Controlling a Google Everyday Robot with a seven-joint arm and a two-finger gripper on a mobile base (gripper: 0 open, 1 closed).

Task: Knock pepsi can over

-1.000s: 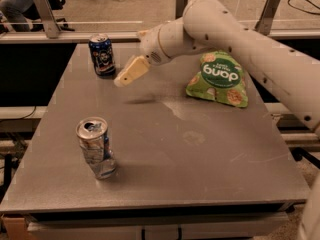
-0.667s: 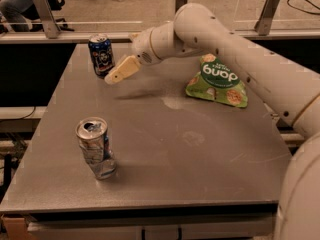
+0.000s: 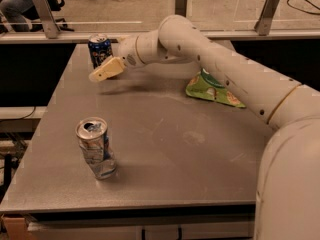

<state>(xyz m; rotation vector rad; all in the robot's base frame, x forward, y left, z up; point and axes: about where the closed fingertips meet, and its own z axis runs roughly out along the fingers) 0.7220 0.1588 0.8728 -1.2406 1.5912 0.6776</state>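
Note:
The pepsi can (image 3: 99, 49), dark blue with a silver top, stands upright at the far left of the grey table (image 3: 165, 149). My gripper (image 3: 98, 74) reaches across the table from the right on the white arm. Its cream tip is just in front of the can, low at its base, very close or touching. The arm covers part of the table's back edge.
A silver-grey dented can (image 3: 96, 147) stands upright at the near left of the table. A green chip bag (image 3: 214, 90) lies at the far right, partly hidden by the arm. A railing with metal posts (image 3: 45, 15) runs behind the table.
The gripper has moved left across the table and now sits right at the pepsi can. The can still stands upright.

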